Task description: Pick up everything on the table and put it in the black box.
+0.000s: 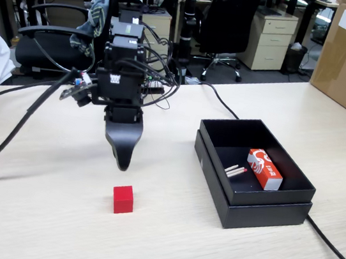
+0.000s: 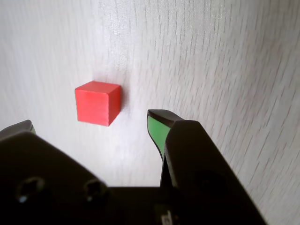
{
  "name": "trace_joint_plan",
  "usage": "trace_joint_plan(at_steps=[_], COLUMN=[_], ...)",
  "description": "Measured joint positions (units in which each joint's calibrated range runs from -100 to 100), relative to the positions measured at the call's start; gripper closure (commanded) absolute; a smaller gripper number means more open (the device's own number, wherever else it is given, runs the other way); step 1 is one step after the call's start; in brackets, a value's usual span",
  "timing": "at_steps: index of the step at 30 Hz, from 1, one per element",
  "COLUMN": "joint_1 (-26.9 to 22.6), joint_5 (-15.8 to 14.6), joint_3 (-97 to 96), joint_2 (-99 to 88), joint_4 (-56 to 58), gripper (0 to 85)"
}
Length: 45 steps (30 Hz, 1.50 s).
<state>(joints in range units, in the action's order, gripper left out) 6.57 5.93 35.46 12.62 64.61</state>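
**One cube left to box**

The black rectangular box (image 1: 250, 198) already holds a red-and-white carton (image 1: 265, 169) and matchsticks (image 1: 235, 172). The small red cube (image 1: 123, 198) remains on the pale wooden bench (image 1: 38, 214), below the gripper (image 2: 89, 125), jaws spread and empty.

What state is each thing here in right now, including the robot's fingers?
Gripper: fingers open, empty, hovering above the table, near the cube.
Red cube: lying on the table, untouched, outside the box.
Black box: open, no lid on, sitting on the table.
Red-and-white small box: lying inside the black box.
Matchsticks: lying inside the black box, beside the small box.
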Motion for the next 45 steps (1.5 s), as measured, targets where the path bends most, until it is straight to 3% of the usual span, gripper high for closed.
trace_joint_plan(at_steps=[8,32,36,44,45], joint_1=[-0.1,-0.7,-0.7,-0.4,-0.4], joint_5=[0.1,0.2,0.2,0.2,0.2], joint_3=[11.9,14.7,14.7,14.8,14.8], joint_2=[15.9,23.6,23.7,23.9,23.9], joint_4=[0.0,0.0,0.0,0.0,0.0], gripper=[38.2,38.3,43.1,44.0,47.5])
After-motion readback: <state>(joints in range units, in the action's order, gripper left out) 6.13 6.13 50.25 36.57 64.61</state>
